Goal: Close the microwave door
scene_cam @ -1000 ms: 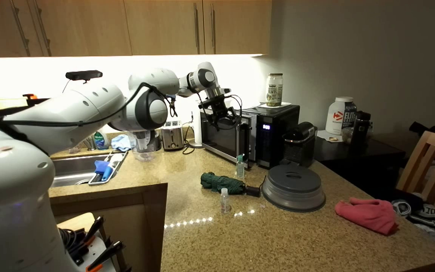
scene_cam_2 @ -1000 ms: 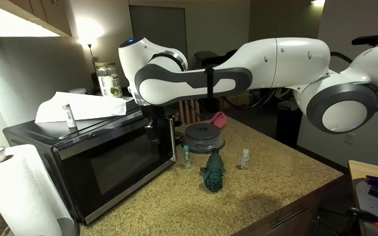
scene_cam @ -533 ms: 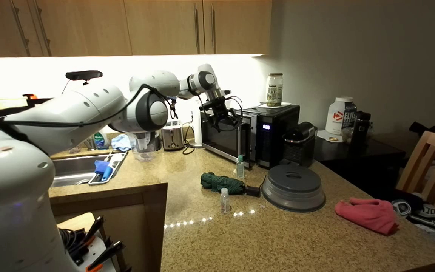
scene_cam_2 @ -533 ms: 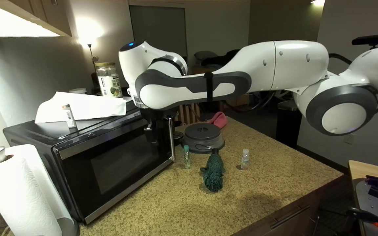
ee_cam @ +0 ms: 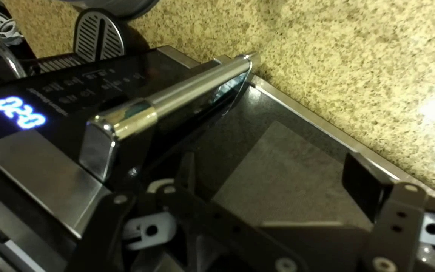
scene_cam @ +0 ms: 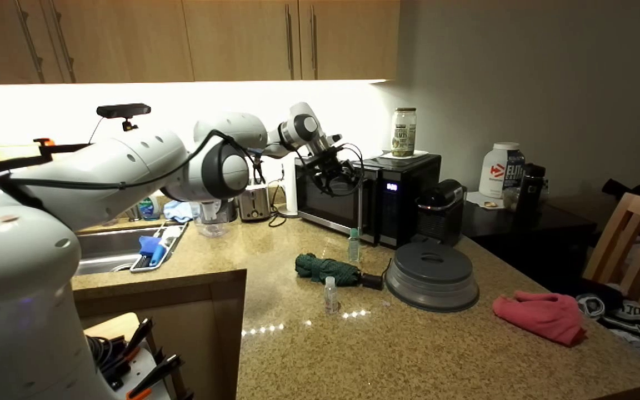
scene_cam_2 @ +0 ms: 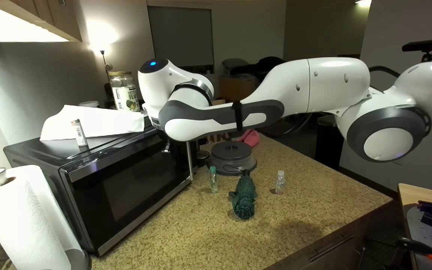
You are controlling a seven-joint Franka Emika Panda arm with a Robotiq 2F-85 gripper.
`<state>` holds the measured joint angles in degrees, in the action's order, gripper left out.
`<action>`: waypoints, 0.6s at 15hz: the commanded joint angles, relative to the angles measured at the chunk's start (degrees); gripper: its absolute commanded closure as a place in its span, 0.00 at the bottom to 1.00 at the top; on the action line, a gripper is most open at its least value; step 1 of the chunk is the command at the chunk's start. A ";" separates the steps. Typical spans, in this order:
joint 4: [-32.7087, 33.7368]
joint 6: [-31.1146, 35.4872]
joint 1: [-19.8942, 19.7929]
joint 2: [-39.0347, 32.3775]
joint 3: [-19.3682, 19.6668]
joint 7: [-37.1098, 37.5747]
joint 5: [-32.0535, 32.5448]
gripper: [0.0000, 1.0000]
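In both exterior views the boxy black-and-silver microwave [scene_cam: 395,214] stands on the speckled tan stone bench [scene_cam: 436,355]. Its flat black door with a dark glass window [scene_cam_2: 133,195] lies against the casing, or almost; whether it is latched cannot be told. The black two-fingered hand [ee_cam: 276,177] hangs in front of the door, released, its fingers spread well apart and the dark glass showing behind the gap; whether it touches the door cannot be made out. In the wrist view a shiny silver bar handle [ee_cam: 198,85] slants beside the hand. A clear bottle with a green cap [scene_cam_2: 213,182] stands upright near the door, between it and a folded dark green umbrella [scene_cam_2: 244,197]. A round grey lid-like cover [scene_cam: 433,275] sits near the umbrella's black end. A labelled glass jar [scene_cam: 404,133] stands on top of the microwave.
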<state>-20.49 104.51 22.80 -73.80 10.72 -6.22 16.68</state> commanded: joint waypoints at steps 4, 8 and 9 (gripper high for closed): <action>0.00 5.48 -0.68 -0.52 1.47 -0.29 2.23 0.00; -0.01 7.48 -0.64 -0.92 2.06 -0.91 2.92 0.00; -0.01 8.06 -0.54 -1.09 2.35 -1.22 3.29 0.00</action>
<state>-20.49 107.28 22.69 -74.31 11.88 -6.15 17.32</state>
